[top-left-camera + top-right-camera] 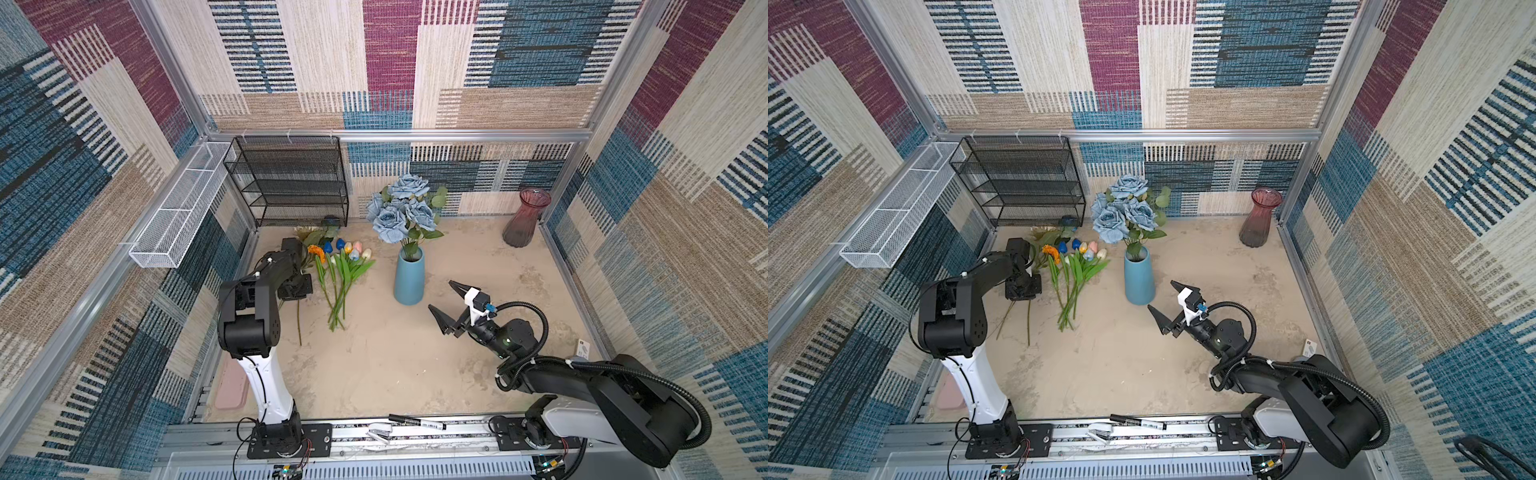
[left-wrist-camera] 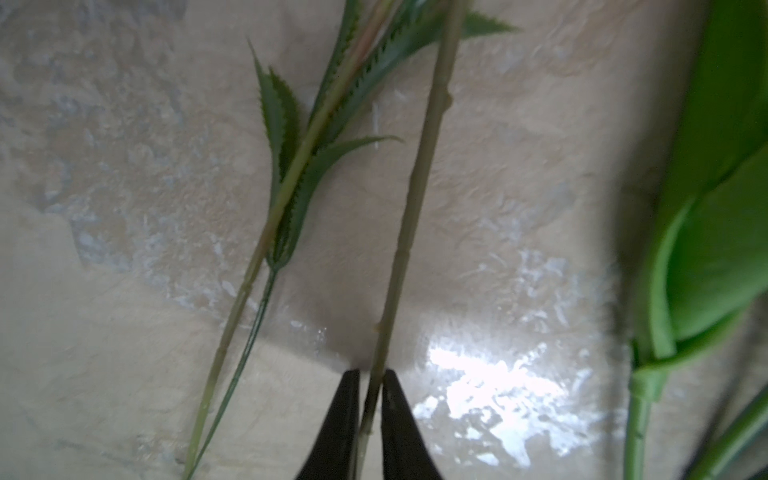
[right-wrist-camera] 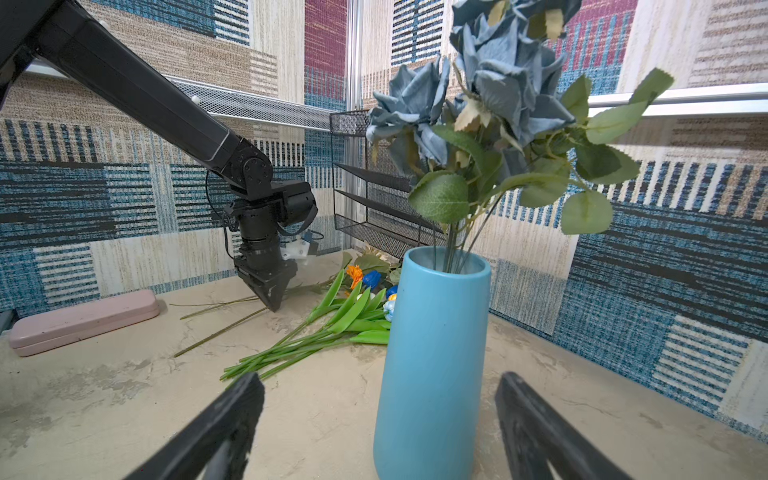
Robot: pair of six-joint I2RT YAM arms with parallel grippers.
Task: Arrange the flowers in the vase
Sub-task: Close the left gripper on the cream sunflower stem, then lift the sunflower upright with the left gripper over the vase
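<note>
I'm on the pick-up step. My left gripper (image 2: 370,376) is sitting low on the table (image 1: 395,361), well left of the blue vase (image 1: 409,278). Its jaws are drawn almost together & pinching one thin pale stem (image 2: 415,199) btw the tips. That stem is lying flat on the table. Can't tell which bloom it's carrying, b/c my wrist is hiding that end in both top views. A second, leafy stem (image 2: 286,195) is lying just beside it, outside my grip.

My right gripper (image 1: 440,295) is hovering just right of the vase, jaws spread wide, holding nothing & facing the vase body.

The vase is standing upright w/ the dusty-blue roses (image 1: 401,208) in it. The tulips (image 1: 345,270) & orange marigold (image 1: 316,251) are lying loose on the table btw my left gripper & the vase. So I'm judging the task partway done, most blooms not yet in.

Nxt move, as I'm reading it: lifting the stem clear w/o dragging the leafy neighbour, tipping it upright w/ cut end down, then threading it into the vase mouth past the rose stems. The mouth is looking narrow & crowded, & a thin stem may be pivoting in my pinch, so slow lift. Right gripper is prob. best steadying the vase.
</note>
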